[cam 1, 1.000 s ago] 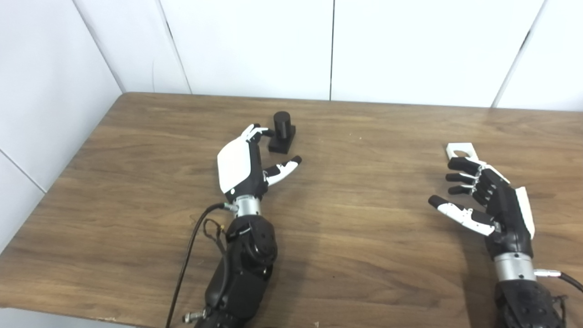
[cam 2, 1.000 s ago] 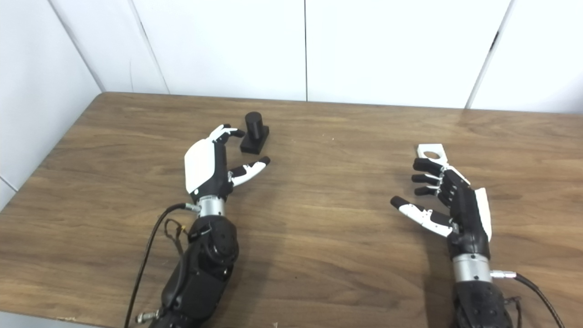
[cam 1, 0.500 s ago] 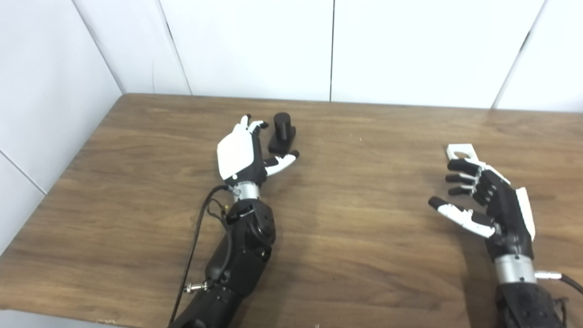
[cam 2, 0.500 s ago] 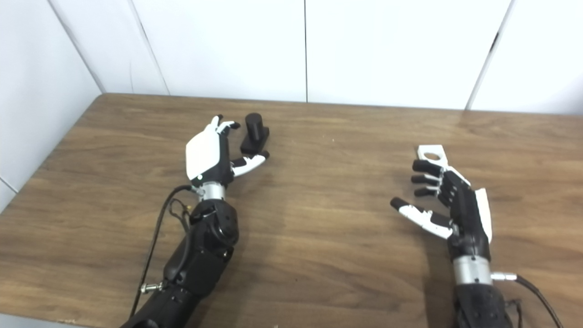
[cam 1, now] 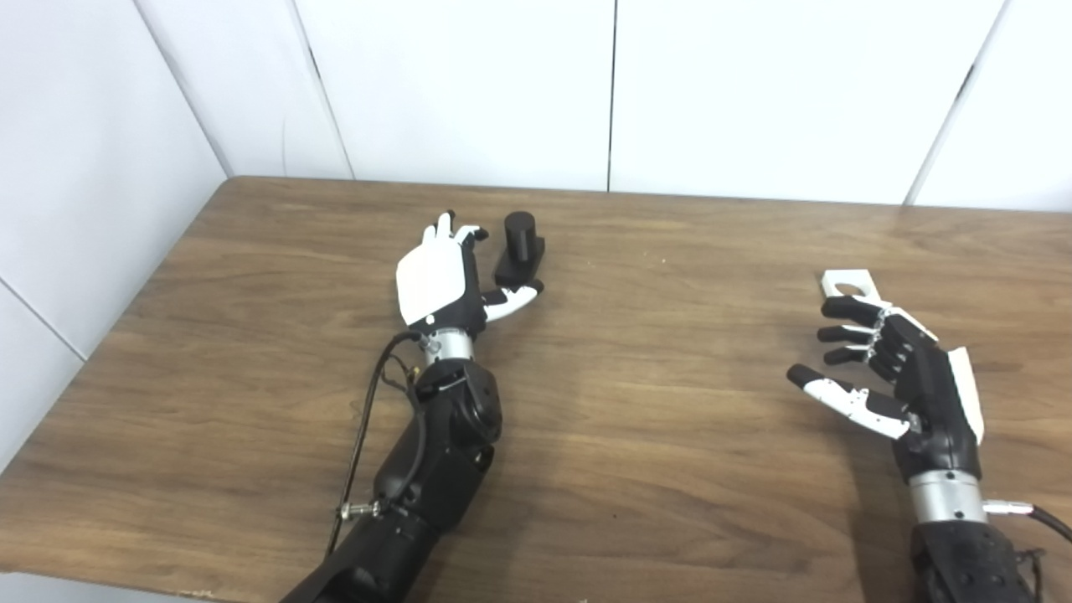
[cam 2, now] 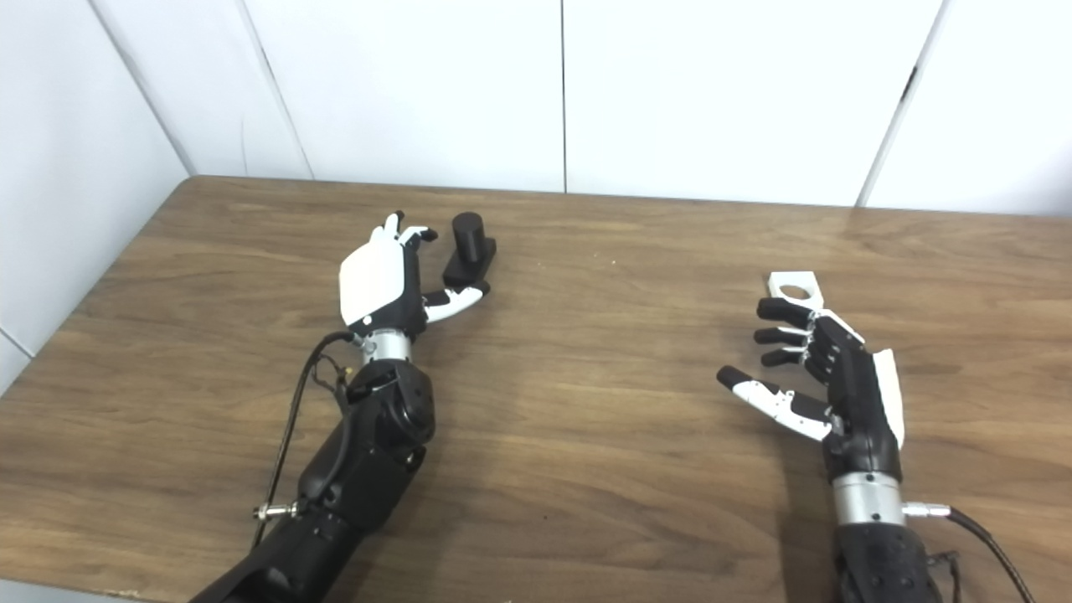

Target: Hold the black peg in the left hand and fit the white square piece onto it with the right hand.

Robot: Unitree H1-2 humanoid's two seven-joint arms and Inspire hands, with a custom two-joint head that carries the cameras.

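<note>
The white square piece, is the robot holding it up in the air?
No, the white square piece lies on the table, just beyond the open right hand.

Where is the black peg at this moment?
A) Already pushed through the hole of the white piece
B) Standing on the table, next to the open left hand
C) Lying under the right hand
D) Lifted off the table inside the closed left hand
B: the black peg stands on the table beside the open left hand, whose fingers are not closed on it.
</note>
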